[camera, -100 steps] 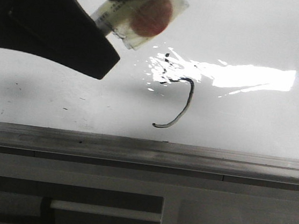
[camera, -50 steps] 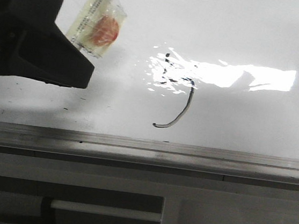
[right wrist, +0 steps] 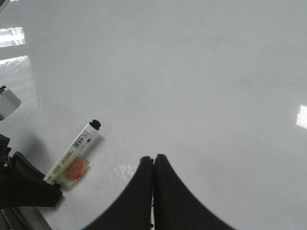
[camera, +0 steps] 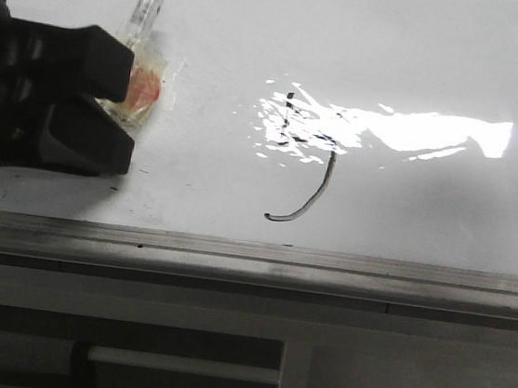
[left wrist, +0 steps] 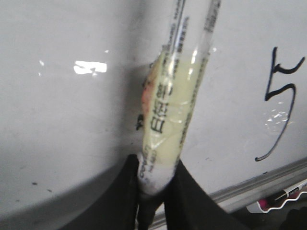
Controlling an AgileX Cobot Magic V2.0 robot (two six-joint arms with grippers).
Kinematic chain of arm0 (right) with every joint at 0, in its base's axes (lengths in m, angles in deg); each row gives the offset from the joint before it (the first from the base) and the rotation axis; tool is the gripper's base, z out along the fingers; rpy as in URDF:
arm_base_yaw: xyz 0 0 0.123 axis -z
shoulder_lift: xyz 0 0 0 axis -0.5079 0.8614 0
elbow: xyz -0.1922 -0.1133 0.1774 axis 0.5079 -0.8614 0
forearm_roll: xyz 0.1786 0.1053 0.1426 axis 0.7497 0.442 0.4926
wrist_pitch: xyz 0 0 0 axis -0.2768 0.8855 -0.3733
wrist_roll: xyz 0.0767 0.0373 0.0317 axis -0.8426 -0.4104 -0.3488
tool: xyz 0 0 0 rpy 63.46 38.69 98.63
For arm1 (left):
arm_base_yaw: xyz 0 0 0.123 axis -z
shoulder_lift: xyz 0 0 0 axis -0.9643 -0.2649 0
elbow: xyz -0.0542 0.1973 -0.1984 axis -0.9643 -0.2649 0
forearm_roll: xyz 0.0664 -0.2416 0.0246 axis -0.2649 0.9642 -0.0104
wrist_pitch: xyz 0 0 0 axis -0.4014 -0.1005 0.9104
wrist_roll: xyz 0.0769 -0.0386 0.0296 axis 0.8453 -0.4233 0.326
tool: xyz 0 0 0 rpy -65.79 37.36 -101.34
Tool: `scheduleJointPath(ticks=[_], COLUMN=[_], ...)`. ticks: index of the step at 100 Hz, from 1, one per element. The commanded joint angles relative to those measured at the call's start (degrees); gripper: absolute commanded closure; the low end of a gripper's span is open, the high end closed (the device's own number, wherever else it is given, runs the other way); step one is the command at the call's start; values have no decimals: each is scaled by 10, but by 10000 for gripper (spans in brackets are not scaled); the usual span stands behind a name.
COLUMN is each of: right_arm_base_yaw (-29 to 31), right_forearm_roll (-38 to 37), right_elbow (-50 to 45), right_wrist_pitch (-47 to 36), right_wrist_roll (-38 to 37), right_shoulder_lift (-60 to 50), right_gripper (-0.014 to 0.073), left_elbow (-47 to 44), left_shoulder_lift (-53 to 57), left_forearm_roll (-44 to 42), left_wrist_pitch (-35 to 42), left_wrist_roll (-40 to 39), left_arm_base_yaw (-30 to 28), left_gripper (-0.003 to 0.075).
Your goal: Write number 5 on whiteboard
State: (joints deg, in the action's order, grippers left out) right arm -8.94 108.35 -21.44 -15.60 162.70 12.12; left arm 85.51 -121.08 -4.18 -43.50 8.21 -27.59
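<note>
- Left claw is squeezing our marker, lying low on the whiteboard.
- Number 5 is sitting off to its right.
- Right claw is staying closed, holding nothing.

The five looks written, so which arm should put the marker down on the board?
Left. The left gripper is shut on the marker, which lies low against the whiteboard beside the number 5. The right gripper is shut, holds nothing and is farther from the marker.
</note>
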Motion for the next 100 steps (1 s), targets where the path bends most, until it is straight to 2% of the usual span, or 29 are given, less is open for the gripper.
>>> scheduleJointPath(ticks=[1,28,73,78,91,100], right_arm_base_yaw=[2,2,2,2,2,2], right_forearm_roll=[1,1,1,1,1,1], right_elbow=[16,16,16,16,16,16], right_wrist_pitch=[-9,-12,-12,-12,-12,-12], right_wrist_roll=[-2,-2,-2,-2,-2,-2], right_shoulder_lift=[-5,-5,-5,-5,-5,-5], right_gripper=[659,659,659,659,659,659], left_elbow=[14,15,16,16,16,16], left_shoulder_lift=[-7,-38,-42,-42,-42,-42], left_forearm_roll=[17,70,89,96,112,116], left_wrist_pitch=[26,31,42,42,44,46], left_wrist_roll=[-4,-4,-4,-4,-4,-4], left_arm_base_yaw=[3,3,3,3,3,3], left_gripper=[741,741,734,706,554,492])
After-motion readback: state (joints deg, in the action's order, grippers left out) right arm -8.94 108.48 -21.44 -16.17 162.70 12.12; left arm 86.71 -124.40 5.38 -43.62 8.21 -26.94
